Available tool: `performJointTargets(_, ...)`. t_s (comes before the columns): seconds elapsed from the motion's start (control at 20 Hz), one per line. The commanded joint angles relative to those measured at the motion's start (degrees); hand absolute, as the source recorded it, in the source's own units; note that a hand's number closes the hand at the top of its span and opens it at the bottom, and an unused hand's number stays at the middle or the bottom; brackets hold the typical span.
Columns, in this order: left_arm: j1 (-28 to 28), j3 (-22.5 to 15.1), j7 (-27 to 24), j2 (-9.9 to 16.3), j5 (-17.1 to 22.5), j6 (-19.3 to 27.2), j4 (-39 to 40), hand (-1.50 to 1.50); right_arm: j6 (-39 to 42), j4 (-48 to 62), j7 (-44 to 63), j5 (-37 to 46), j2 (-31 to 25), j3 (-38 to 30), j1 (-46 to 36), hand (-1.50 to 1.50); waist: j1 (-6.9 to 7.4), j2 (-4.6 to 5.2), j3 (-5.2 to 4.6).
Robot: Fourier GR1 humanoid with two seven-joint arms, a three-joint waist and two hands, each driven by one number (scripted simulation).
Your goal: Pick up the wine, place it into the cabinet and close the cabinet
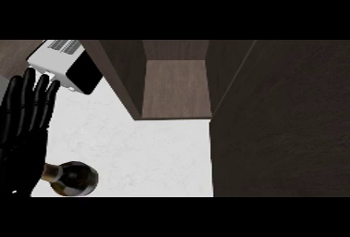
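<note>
A dark wine bottle (71, 178) stands upright on the white counter (150, 148) at the lower left, seen from above with its brownish neck to the left. My left hand (26, 115) shows along the left edge, open with straight fingers pointing up, its lower part right beside the bottle's neck. The brown cabinet (174, 88) stands at the top centre with its inside shelf showing. Its open door (280, 120) fills the right side of the view. My right hand does not show.
A white microwave with a black door (68, 65) sits at the upper left, just beyond my left fingertips. The cabinet's left wall (120, 78) rises between the microwave and the shelf.
</note>
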Motion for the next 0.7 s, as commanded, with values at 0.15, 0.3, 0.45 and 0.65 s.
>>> performJointTargets(0.15, 11.7, 2.2, 1.3, 0.9, 5.8, -3.5, -8.5, -1.5, 4.1, -5.4, 1.4, -3.5, -2.5, -1.6, 4.9, -1.5, 2.09, -1.46, 1.63)
performJointTargets(0.3, 12.4, 0.4, 8.2, -4.3, 14.6, -2.4, -1.9, -1.5, 10.1, -3.7, 5.4, -9.4, -1.1, 7.1, 8.1, -1.5, 2.93, -1.14, 1.56)
performJointTargets(0.45, 14.4, 0.6, 15.1, -4.2, 18.2, -0.4, -9.1, -1.5, 11.3, -9.8, 11.5, -13.5, -2.4, 8.2, 10.3, -1.5, 2.11, -1.61, 1.64)
performJointTargets(0.65, 17.5, 5.4, 25.8, -0.2, 24.7, 2.3, -22.0, -1.5, 10.3, -20.6, 18.5, -16.3, -4.0, 9.0, 15.0, -1.5, 1.81, -1.59, 1.66)
